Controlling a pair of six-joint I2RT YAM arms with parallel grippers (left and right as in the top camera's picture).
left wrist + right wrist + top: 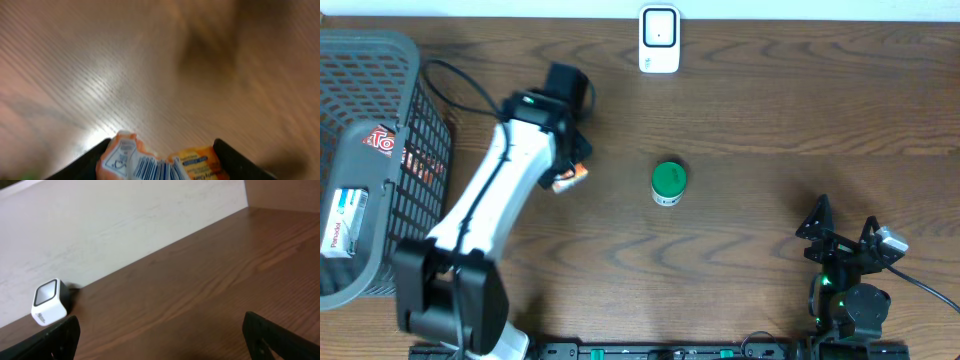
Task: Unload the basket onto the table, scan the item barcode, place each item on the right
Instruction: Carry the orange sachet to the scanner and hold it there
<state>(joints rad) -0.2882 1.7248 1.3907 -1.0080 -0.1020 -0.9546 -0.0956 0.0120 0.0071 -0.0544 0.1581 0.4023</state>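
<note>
Left wrist view: left gripper point(162, 159) clamps a crinkled orange packet point(145, 165) over grained wood table point(100, 60); right gripper point(161, 342) gapes wide.

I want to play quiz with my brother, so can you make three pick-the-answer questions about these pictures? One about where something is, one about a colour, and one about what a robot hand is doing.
1. Where does the small white box-shaped scanner stand on the brown wooden table?
A. at the far edge, by the wall
B. in the very middle
C. at the near edge, by the robot

2. What colour is the lid of the small round jar in the table's middle?
A. red
B. green
C. blue

3. What is the left gripper doing?
A. hanging open and empty
B. holding a crumpled orange packet with a barcode
C. holding a spoon

Answers:
1 A, the right wrist view shows it right against the wall.
2 B, the lid looks bright green from above.
3 B, the left wrist view shows the packet between the fingers.
</note>
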